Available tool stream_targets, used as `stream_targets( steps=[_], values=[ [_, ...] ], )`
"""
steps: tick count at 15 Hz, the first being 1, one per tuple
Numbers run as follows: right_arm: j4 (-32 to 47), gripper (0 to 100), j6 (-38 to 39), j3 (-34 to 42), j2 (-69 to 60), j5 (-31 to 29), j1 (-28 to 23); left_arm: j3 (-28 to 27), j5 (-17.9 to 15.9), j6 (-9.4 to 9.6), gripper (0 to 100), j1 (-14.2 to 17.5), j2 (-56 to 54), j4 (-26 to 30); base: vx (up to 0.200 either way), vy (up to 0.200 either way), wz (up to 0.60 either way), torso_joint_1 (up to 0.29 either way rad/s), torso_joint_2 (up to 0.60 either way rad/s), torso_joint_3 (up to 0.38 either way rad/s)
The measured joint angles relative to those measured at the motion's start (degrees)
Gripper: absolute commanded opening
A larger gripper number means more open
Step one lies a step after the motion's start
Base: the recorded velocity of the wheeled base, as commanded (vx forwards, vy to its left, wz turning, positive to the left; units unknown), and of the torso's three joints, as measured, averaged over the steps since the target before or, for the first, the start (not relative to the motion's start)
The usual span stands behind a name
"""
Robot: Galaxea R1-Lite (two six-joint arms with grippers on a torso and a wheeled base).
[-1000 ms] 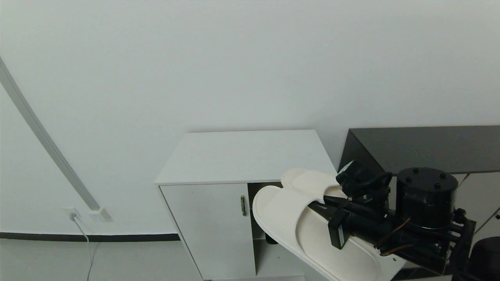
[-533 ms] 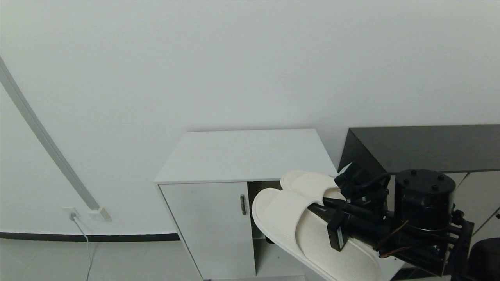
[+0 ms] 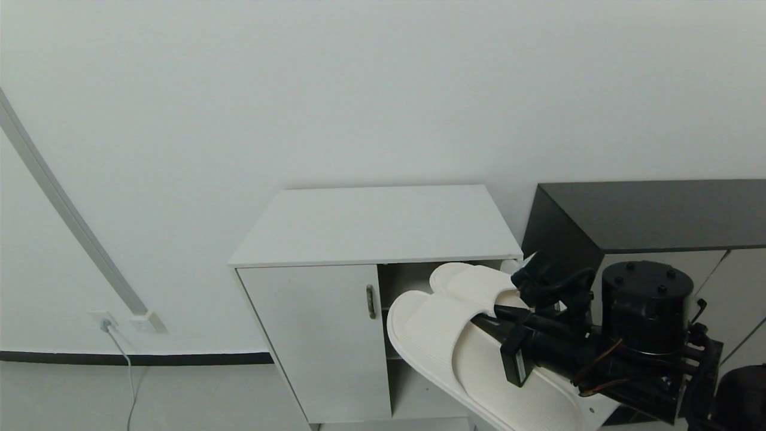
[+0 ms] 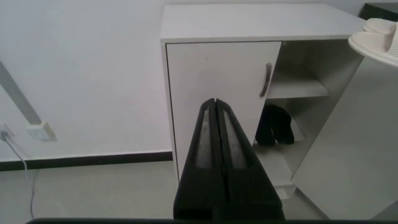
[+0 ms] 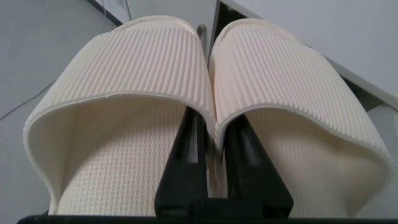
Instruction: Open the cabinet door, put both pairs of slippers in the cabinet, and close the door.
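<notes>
The white cabinet (image 3: 371, 224) stands against the wall, its left door (image 3: 317, 341) shut with a small dark handle (image 3: 370, 301) at the inner edge, and its right half open to show a shelf. My right gripper (image 3: 488, 317) holds the cream slippers (image 3: 443, 335) in the air in front of that open half, toes pointing toward it. They are a ribbed, open-backed pair held side by side, and my fingers (image 5: 186, 149) are clamped on the inner edges of the two uppers where they meet. My left gripper (image 4: 215, 106) hangs lower down in front of the shut door, pressed closed on nothing. Behind the cabinet is a plain white wall (image 3: 359, 90), with a grey floor (image 3: 119, 395) below, a black skirting strip (image 3: 149, 358), a slanting grey conduit (image 3: 60, 197) and a socket (image 3: 108, 323) with a cable trailing down. A dark counter (image 3: 658, 212) stands just beside the cabinet on my right. From my left wrist I see the right door (image 4: 348, 143) swung outward and a dark pair (image 4: 275, 124) lying at the front of the compartment under the shelf. My right wrist shows the waffle-textured insoles.
</notes>
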Motion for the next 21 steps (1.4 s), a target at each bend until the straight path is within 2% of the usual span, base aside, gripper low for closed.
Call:
stream_targets(
  steps=[21],
  values=[
    [0.0,0,0.0,0.4,0.9,0.0,0.2,0.0,0.0,0.01,0,0.0,0.0,0.0,0.0,0.0,0.0,-0.192,0.5,0.306]
  ],
)
